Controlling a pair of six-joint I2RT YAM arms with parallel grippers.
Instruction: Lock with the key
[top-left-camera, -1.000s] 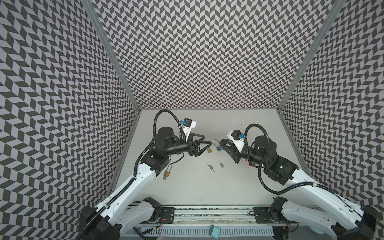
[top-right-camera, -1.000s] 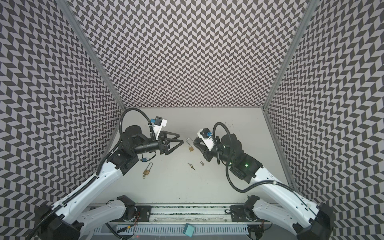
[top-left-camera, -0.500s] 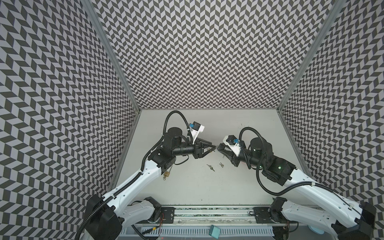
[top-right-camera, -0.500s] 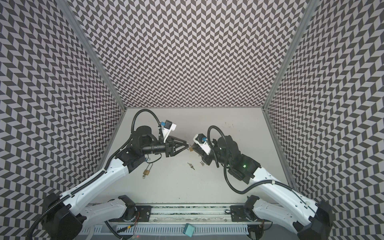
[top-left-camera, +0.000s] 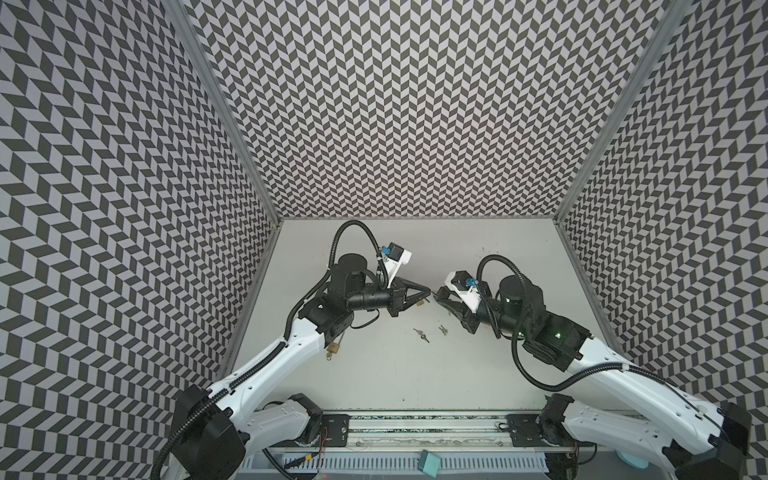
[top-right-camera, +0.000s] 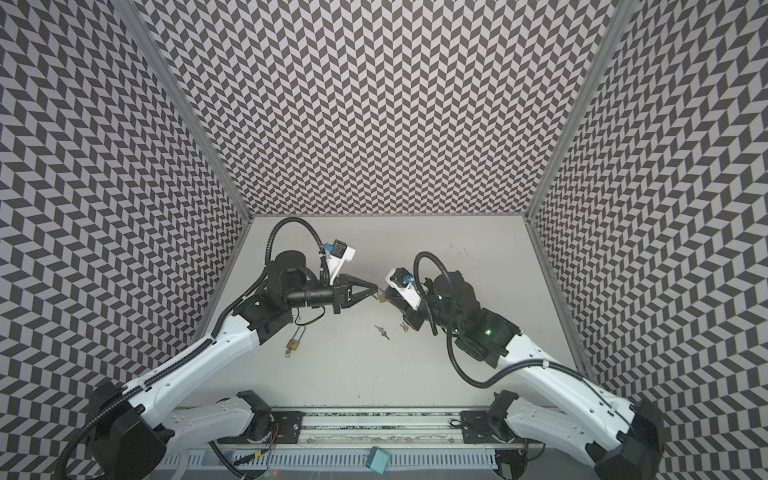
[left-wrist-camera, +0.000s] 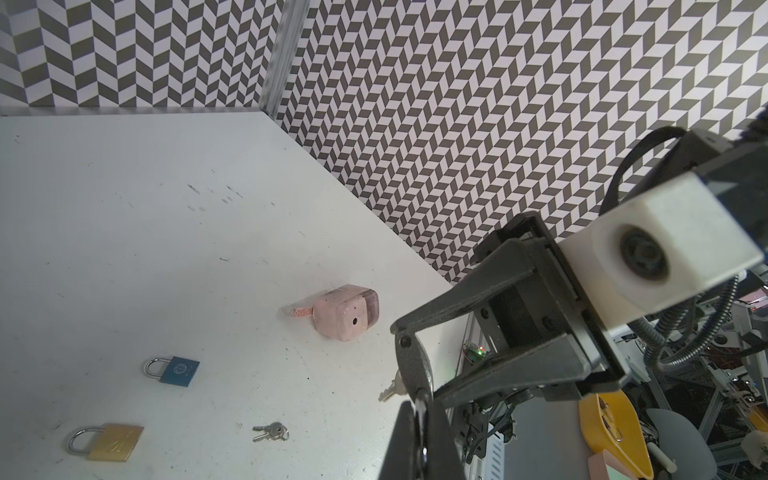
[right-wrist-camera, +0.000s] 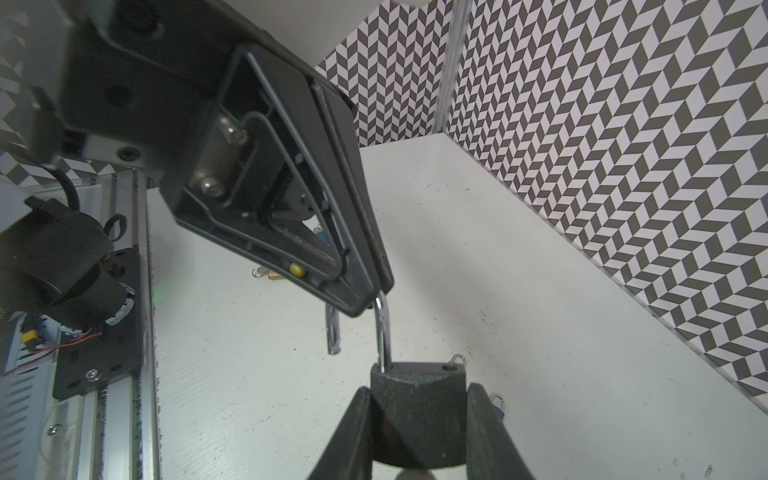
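- Left claw (right-wrist-camera: 374, 293) is clamped fully shut on the top bend of the shackle (right-wrist-camera: 384, 328), with nothing else between its tips.
- Right claw (right-wrist-camera: 417, 401) is part-closed around the padlock (right-wrist-camera: 415, 382), with one finger on each side of its dark, grainy body.
- I see the padlock held off the table (right-wrist-camera: 519, 291), between the two claws, near the middle of the workspace in both top views.
- Its shackle is open. One leg sits in the body, and the free leg (right-wrist-camera: 332, 332) hangs to the side, apart from its hole (right-wrist-camera: 448, 368).
- A brass-coloured key (left-wrist-camera: 390, 390) shows just beside the body. I cannot tell whether it is seated in the keyhole.
- I judge the lock rigid and heavy for its size. The grainy body should grip well. The polished shackle is thin and slippery, and it may swivel on its seated leg.
- I would grip the body by its sides, leave the keyhole end clear, and steer the shackle by its bend.
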